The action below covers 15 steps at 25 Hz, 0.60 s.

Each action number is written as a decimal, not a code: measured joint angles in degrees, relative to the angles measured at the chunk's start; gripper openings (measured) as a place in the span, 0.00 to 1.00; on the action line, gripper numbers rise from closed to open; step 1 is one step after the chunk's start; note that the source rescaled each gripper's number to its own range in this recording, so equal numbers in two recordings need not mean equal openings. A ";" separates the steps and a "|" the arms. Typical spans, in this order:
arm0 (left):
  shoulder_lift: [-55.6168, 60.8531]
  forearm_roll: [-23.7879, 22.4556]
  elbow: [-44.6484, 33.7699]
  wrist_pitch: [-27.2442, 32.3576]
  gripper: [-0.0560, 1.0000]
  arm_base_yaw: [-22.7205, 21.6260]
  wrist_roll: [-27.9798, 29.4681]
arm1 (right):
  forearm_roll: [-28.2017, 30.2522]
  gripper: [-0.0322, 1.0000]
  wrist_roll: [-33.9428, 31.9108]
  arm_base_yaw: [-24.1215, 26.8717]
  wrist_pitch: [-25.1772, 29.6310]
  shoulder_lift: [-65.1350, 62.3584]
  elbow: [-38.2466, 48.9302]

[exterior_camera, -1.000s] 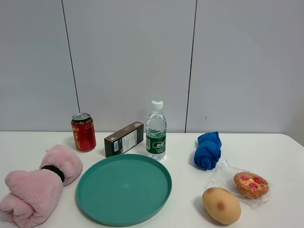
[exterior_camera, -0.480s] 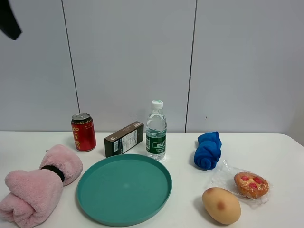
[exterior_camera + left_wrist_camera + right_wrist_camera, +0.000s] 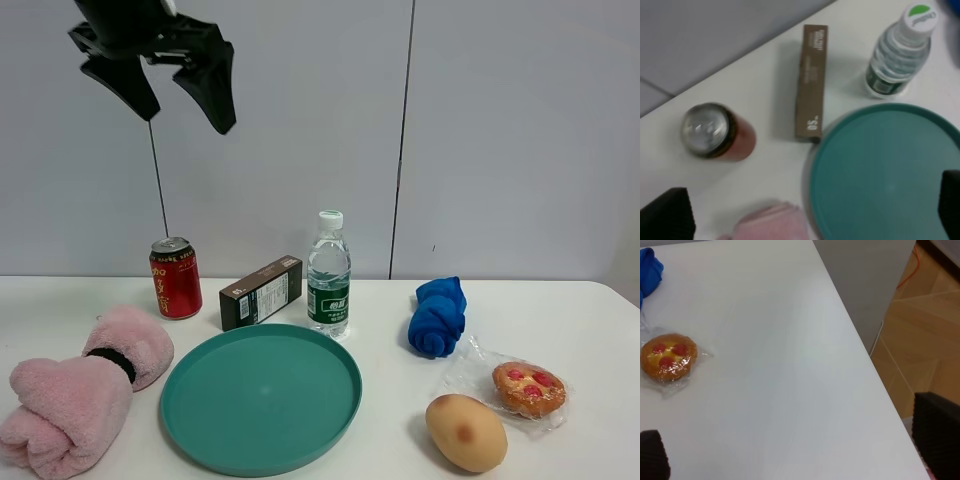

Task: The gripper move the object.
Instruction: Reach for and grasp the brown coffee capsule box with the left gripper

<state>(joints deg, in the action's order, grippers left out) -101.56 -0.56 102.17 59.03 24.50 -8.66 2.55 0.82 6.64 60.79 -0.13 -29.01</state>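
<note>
The object, a long slim dark brown box (image 3: 262,292) with a white label, lies on the white table between the red can and the water bottle, behind the teal plate. It also shows in the left wrist view (image 3: 810,82). My left gripper (image 3: 188,120) hangs open and empty high above the table, up and to the left of the box. In the left wrist view (image 3: 810,212) its fingertips (image 3: 667,217) show only at the lower corners. My right gripper (image 3: 795,445) is open and empty over the table's right edge, and is out of the exterior view.
A red can (image 3: 175,278), a water bottle (image 3: 328,275) and a teal plate (image 3: 262,395) surround the box. A pink towel (image 3: 80,390) lies front left. A blue cloth (image 3: 438,316), a wrapped tart (image 3: 528,388) and a bread roll (image 3: 466,432) lie to the right.
My left gripper has come into the exterior view from the upper left and moved right, now open above the can. Nothing on the table has moved.
</note>
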 joint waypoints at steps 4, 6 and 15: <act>-5.32 0.19 0.53 -0.11 1.00 0.56 -1.66 | 0.00 1.00 0.00 0.00 0.00 0.00 0.00; -7.43 0.00 0.53 -0.39 1.00 0.56 -1.70 | 0.00 1.00 0.00 0.00 0.00 0.00 0.00; -14.37 -0.13 0.53 -8.84 1.00 0.56 -4.47 | 0.00 1.00 0.00 0.00 0.00 0.00 0.00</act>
<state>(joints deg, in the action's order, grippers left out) -115.93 -0.69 102.70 50.18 25.06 -13.14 2.55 0.82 6.64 60.79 -0.13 -29.01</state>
